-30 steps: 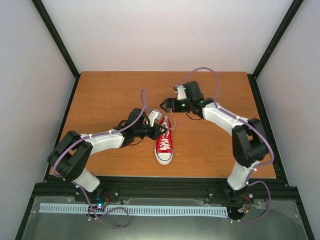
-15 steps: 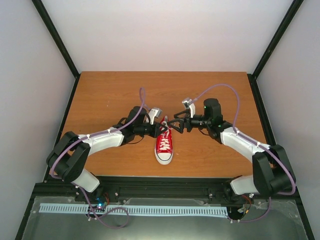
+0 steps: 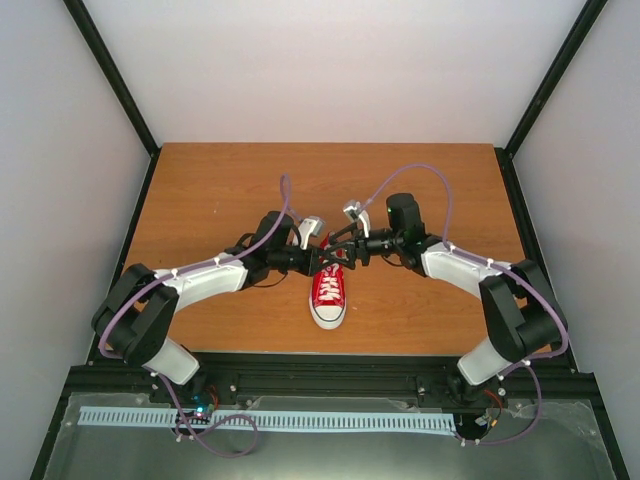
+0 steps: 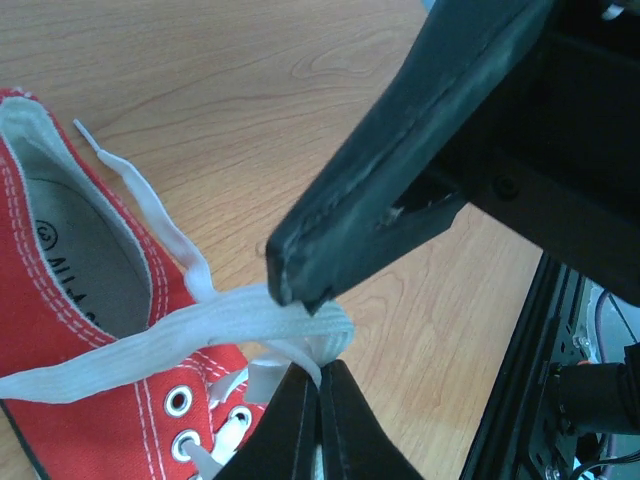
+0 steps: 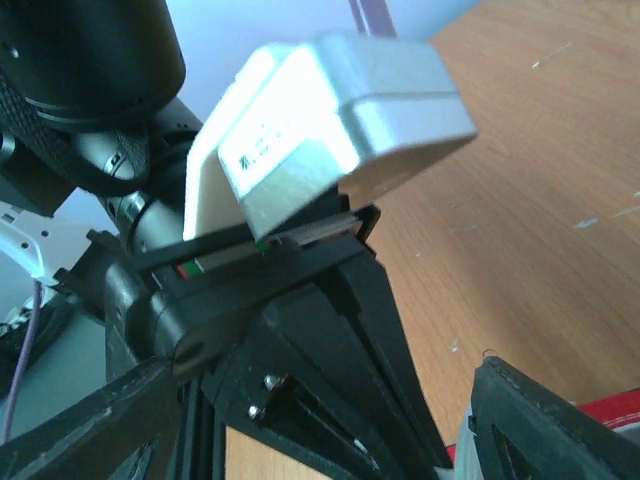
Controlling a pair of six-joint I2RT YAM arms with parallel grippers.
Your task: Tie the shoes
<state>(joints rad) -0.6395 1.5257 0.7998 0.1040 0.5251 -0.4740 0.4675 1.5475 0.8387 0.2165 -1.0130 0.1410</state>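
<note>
A small red sneaker [image 3: 328,293] with white laces lies mid-table, its toe towards the arms. In the left wrist view its red canvas [image 4: 90,425] fills the lower left. My left gripper [image 3: 320,262] is over the shoe's opening. In the left wrist view it [image 4: 320,372] is shut on a folded white lace [image 4: 200,330]. My right gripper [image 3: 341,254] is just right of it, open. One of its fingers [image 4: 400,190] touches the lace loop. In the right wrist view the right gripper [image 5: 320,440] straddles the left gripper's body [image 5: 300,300].
The wooden table [image 3: 220,190] stands between white walls, with black frame rails at its edges. A loose lace end [image 4: 130,185] trails on the wood beside the shoe's heel. Purple cables loop above both arms.
My right arm swung from the far middle of the table towards the shoe; its open gripper now meets the left gripper. The left gripper has stayed shut on the lace.
</note>
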